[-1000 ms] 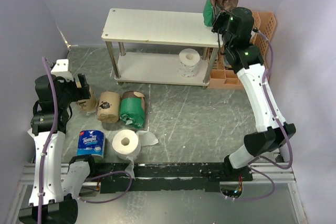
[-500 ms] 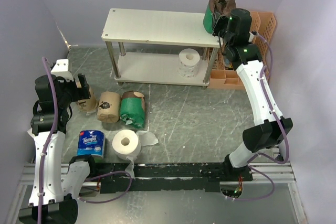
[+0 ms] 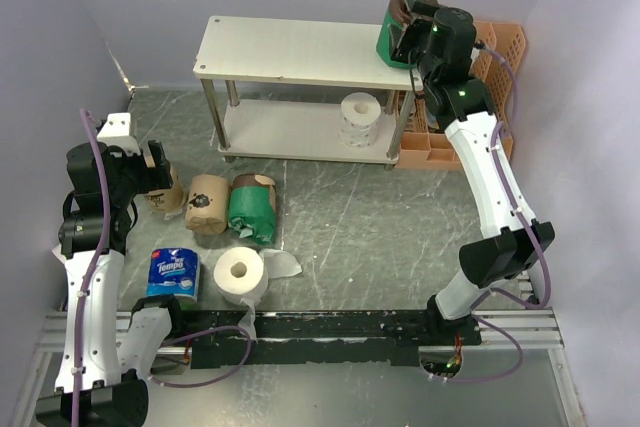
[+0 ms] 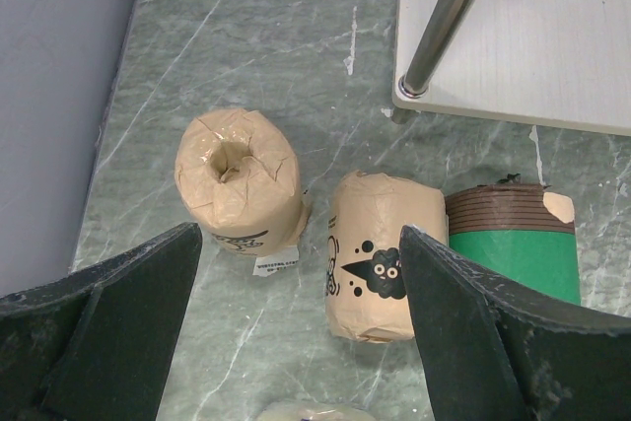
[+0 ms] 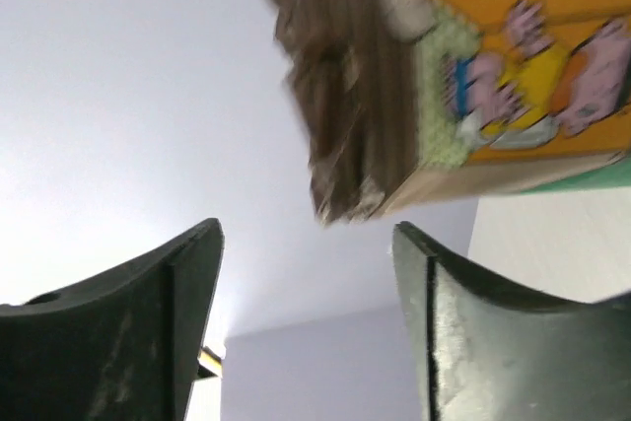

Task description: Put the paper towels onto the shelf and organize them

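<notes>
Where the flat off-white shelf ends, a crinkly green-wrapped roll tilts.

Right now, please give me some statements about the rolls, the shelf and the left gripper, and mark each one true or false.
1. A white roll stands on the lower board of the shelf. True.
2. The blue one lies on the top board. False: the blue roll stands on the table.
3. The left gripper holds something tan. False: it is open above the tan rolls, holding nothing.
4. A green roll sits at the right end of the top board. True.
</notes>
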Motion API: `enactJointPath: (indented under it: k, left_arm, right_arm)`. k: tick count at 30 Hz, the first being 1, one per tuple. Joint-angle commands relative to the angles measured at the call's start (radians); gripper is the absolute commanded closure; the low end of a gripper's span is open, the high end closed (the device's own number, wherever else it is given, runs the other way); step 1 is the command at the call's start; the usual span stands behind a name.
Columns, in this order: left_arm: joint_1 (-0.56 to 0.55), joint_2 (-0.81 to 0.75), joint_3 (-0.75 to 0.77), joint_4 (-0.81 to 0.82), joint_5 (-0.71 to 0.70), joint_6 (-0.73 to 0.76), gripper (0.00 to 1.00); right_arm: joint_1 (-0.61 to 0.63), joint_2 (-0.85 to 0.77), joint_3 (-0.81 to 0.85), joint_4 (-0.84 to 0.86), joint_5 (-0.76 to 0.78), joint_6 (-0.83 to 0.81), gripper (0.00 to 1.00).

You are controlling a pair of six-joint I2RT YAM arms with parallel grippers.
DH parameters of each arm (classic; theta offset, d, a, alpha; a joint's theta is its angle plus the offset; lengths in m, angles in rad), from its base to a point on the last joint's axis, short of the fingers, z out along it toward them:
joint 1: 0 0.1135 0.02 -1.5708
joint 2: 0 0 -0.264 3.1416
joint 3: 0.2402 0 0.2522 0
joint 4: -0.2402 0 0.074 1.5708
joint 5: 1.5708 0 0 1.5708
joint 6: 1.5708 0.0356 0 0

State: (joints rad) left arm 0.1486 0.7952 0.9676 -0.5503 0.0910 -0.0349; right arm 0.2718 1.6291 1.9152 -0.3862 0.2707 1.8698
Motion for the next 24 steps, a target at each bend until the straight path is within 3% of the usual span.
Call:
enactJointPath:
  k: [1,4,7,9,11,12,14,16,19,22,24]
  left_arm:
    - [-0.001,-0.005,0.019,0.018,0.013,-0.010,0.06]
    - [-0.001,-0.007,0.020,0.017,0.013,-0.008,0.07]
    - [-0.002,-0.005,0.021,0.015,0.013,-0.009,0.06]
    - [-0.001,0.000,0.025,0.012,0.019,-0.012,0.06]
    - [-0.003,0.005,0.035,0.006,0.024,-0.014,0.06]
    - [-0.007,0.005,0.043,0.001,0.024,-0.013,0.07]
    - [-0.013,0.005,0.048,-0.006,0.025,-0.009,0.06]
    - [-0.014,0.003,0.044,-0.005,0.027,-0.002,0.06]
    - [-0.014,0.002,0.041,-0.002,0.011,0.009,0.06]
    - [-0.015,0.007,0.045,-0.005,0.008,0.007,0.06]
    - [-0.011,0.008,0.039,-0.003,0.032,0.004,0.06]
  right_arm:
    - [0.038,0.011,0.051,0.090,0.032,-0.094,0.22]
    - [0.045,0.015,0.049,0.133,0.016,-0.132,0.03]
    - [0.083,0.000,0.046,0.167,0.062,-0.265,0.00]
    - [0.179,-0.022,0.039,0.260,0.154,-0.519,0.00]
    - [0.324,-0.049,0.022,0.357,0.178,-0.937,0.00]
    - [0.410,-0.065,-0.007,0.382,0.100,-1.135,0.00]
    - [0.498,-0.113,-0.118,0.309,-0.023,-1.324,0.00]
    - [0.553,-0.158,-0.274,0.193,-0.050,-1.385,0.00]
    - [0.638,-0.200,-0.512,-0.016,0.064,-1.444,0.00]
    - [0.763,-0.247,-0.742,-0.050,0.216,-1.469,0.01]
    - [0.850,-0.280,-0.850,-0.002,0.214,-1.495,0.02]
